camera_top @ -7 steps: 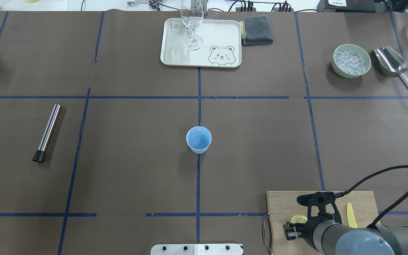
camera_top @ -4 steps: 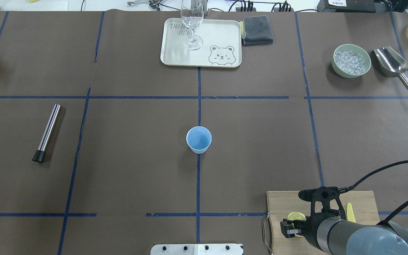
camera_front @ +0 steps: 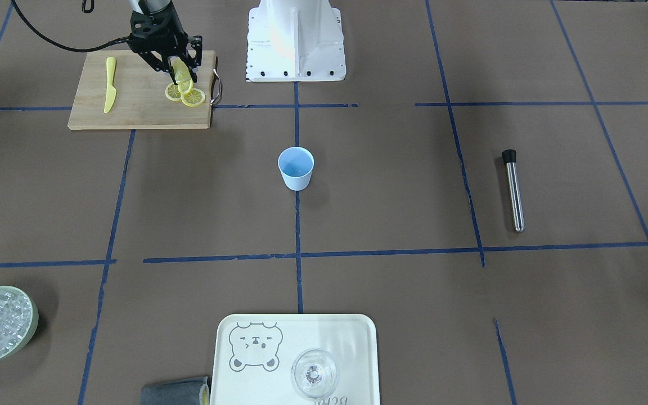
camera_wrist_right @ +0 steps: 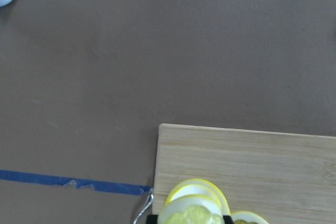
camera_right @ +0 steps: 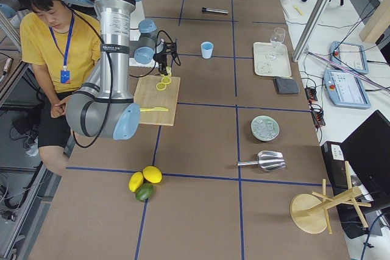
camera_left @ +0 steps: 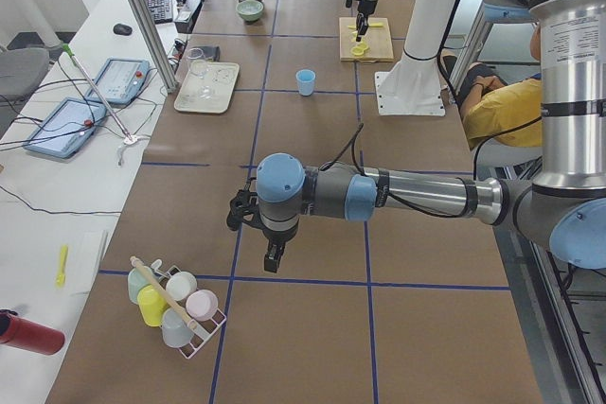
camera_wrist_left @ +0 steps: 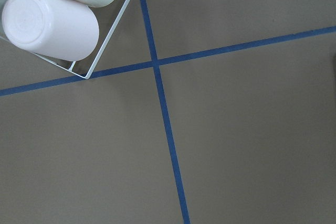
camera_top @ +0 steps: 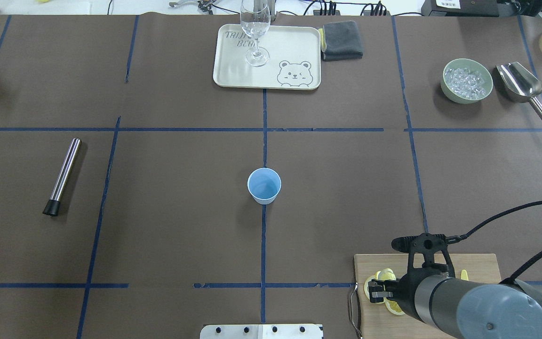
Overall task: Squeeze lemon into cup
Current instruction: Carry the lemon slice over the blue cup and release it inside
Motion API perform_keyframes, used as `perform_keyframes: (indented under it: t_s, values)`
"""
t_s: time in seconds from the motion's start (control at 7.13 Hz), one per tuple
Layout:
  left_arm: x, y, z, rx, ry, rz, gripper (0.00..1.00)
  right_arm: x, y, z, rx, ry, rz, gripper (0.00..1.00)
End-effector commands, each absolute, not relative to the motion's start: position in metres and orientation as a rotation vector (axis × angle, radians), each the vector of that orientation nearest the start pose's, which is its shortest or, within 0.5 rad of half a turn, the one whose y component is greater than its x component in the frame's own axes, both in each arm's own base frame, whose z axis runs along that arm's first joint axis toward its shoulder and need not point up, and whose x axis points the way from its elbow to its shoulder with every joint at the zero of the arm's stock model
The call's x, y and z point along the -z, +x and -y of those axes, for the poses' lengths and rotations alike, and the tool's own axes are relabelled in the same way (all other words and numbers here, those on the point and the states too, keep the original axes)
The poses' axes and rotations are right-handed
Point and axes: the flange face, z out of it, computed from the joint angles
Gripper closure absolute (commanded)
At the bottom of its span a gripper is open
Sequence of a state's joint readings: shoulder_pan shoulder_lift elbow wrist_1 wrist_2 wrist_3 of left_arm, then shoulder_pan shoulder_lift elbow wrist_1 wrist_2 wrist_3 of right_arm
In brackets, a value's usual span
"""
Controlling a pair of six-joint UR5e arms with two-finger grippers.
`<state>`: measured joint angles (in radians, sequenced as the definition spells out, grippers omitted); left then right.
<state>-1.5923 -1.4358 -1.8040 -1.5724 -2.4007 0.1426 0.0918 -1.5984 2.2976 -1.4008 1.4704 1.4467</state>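
Yellow lemon [camera_front: 181, 71] pinched on edge, tilted.

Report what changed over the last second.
The right gripper, shut on a lemon slice, moved up and a little toward the cup, lifting the slice above the board; two other slices now show beneath it. Cup, tray and glass stayed put.

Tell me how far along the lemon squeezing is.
Done: the right gripper is shut on a lemon slice, holding it over the cutting board. In hand: that slice is not yet anywhere near the blue cup. Left: carry it over the cup, which stands mid-table and looks empty, then squeeze.
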Motion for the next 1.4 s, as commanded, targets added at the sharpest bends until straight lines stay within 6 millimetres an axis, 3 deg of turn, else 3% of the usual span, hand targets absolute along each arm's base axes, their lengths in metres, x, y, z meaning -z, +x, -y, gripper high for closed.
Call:
perform_keyframes:
  t_s: [0.0, 0.14, 0.42, 0.84, 1.12, 1.26]
  values:
    - [-0.602, -0.069, 0.438, -0.155, 0.162, -0.82, 0.0, -0.272, -0.44, 0.205, -0.047, 0.191, 0.825, 1.0]
    - [-0.602, -0.069, 0.438, -0.155, 0.162, -0.82, 0.0, -0.242, -0.453, 0.224, -0.068, 0.176, 0.814, 1.0]
    - [-0.602, -0.069, 0.438, -0.155, 0.16, -0.82, 0.0, -0.173, -0.485, 0.28, -0.133, 0.137, 0.795, 1.0]
    - [-0.602, -0.069, 0.438, -0.155, 0.16, -0.82, 0.0, -0.112, -0.536, 0.352, -0.208, 0.155, 0.782, 1.0]
    - [-0.603, -0.069, 0.438, -0.154, 0.159, -0.82, 0.0, -0.089, -0.566, 0.385, -0.23, 0.161, 0.752, 1.0]
    - [-0.603, -0.069, 0.437, -0.154, 0.157, -0.82, 0.0, -0.094, -0.582, 0.4, -0.23, 0.171, 0.757, 1.0]
